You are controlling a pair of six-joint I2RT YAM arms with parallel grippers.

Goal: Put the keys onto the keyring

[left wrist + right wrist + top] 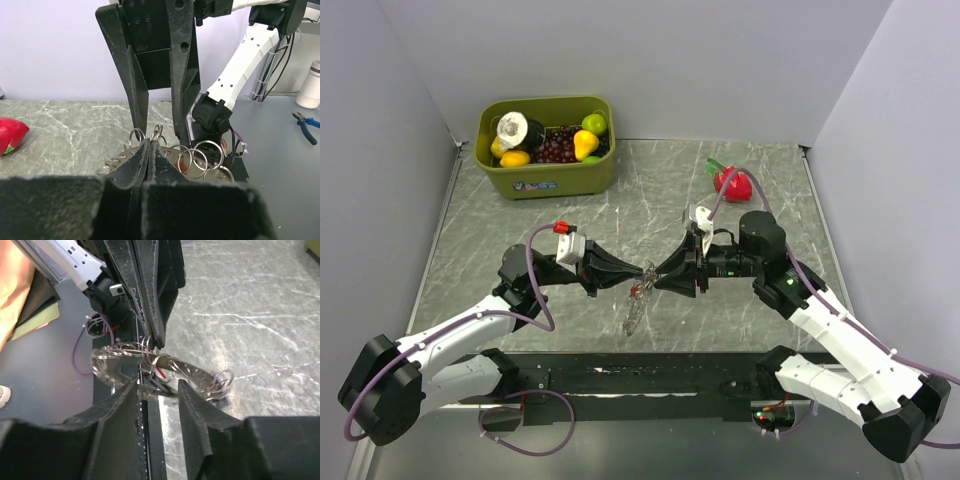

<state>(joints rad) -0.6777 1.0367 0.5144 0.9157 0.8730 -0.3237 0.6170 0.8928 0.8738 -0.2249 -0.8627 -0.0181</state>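
Observation:
The keyring [635, 312] is a flat metal band loop hung with several small split rings. It hangs in the air between the two grippers over the middle of the table. My left gripper [642, 270] is shut on one small split ring; its tips [150, 142] are pressed together. My right gripper [658, 273] faces it, its fingers a little apart with the band's near edge between them [157, 387]. A red key head [160, 373] and a blue one [222, 399] hang on the keyring [200, 377]. No loose keys show.
A green bin [545, 178] of toy fruit stands at the back left. A red toy fruit [732, 183] lies at the back right. Blue-handled pliers [306, 122] lie off the table. A black strip runs along the table's near edge [640, 375].

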